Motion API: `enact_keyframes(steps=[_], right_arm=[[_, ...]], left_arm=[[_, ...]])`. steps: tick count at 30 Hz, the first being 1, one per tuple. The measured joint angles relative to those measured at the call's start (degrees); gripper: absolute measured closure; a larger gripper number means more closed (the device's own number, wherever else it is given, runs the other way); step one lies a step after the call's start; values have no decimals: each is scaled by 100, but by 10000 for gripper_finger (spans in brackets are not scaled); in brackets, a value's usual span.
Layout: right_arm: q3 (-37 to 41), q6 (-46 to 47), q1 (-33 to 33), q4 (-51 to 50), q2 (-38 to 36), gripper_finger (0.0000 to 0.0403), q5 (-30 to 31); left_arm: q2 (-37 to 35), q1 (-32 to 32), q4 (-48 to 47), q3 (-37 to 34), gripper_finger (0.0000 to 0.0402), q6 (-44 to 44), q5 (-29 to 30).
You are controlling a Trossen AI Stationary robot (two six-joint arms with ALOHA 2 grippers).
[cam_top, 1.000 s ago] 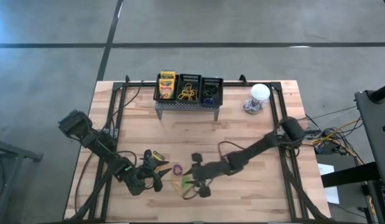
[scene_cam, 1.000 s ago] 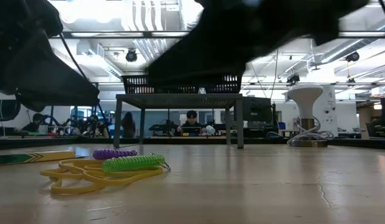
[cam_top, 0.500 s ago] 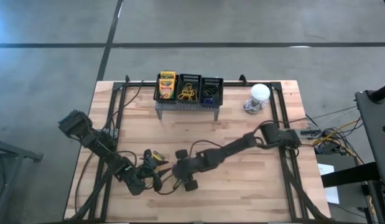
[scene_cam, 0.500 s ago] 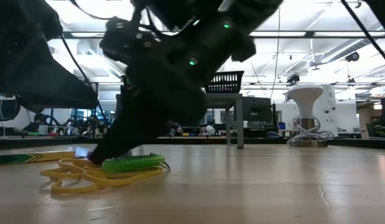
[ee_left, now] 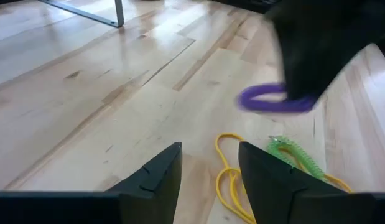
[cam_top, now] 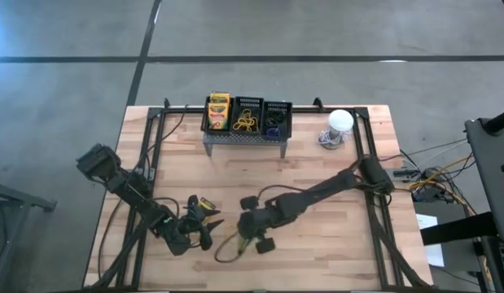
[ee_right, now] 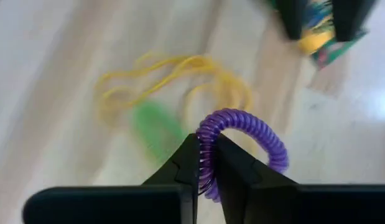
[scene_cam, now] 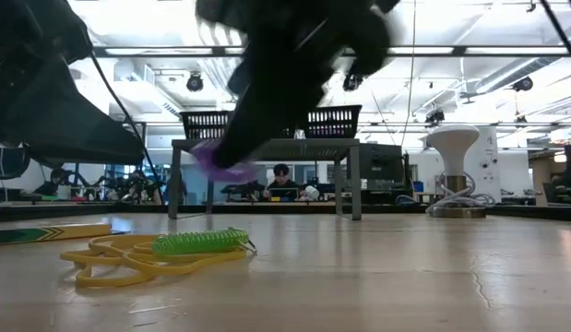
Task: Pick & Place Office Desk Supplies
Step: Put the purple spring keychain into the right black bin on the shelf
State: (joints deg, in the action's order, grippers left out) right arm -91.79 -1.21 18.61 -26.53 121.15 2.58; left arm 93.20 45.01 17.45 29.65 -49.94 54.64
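My right pincer grips the purple coil band, clear of the table. I'd lift straight, avoiding the yellow band and green band below. My left pincer sits parted nearby.

- A robotics lab or workshop hall.
- Bare concrete floor with dark lines around the wooden table.
- Exposed ceiling ducts, strip lights, people at benches behind.

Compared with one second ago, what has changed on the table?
The right hand came down beside the left hand, shut on the purple coil band and lifted it off the table. The yellow band, green coil band and baskets have not moved.
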Motion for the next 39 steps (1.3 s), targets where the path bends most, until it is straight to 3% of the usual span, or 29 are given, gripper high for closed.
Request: enact_keyframes(steps=[4,6,9,12,18,21,23,26,28,34,39], right_arm=[[139,-426,310,-466,-455,347,-114],[440,-933,410,-287,-707,344,-645],[1249,-1063,432,1019,-1025,348,-1676],[2109,-1010,276,2568,-1393,358,-2108],[3122,-1070,-363,3792,-2470,362,-2058],[3408,-679,-950,4669,-3171,358,-2015],[3517,-298,-1389,4774,-3604,357,-1442],[3674,217,-2032,4616,-4193,358,148],[3799,494,-2503,4549,-4500,362,727],[3970,1333,-3827,3819,-4622,361,179],[3936,1656,-4337,3648,-4120,355,-514]], left_arm=[[0,0,-13,0,238,-5,-24],[1,0,-21,0,238,-14,-25],[0,0,-26,1,238,-17,-27],[1,0,-34,2,238,-22,-27],[0,-9,-118,0,238,-104,-29],[-1,-24,-162,2,238,-104,-24],[-1,-26,-153,-1,238,-106,-34],[-1,-26,-157,0,238,-108,-38],[-1,-26,-155,2,238,-108,-36],[1,-30,-157,2,238,-108,-33],[1,-44,-153,2,238,-108,-25]])
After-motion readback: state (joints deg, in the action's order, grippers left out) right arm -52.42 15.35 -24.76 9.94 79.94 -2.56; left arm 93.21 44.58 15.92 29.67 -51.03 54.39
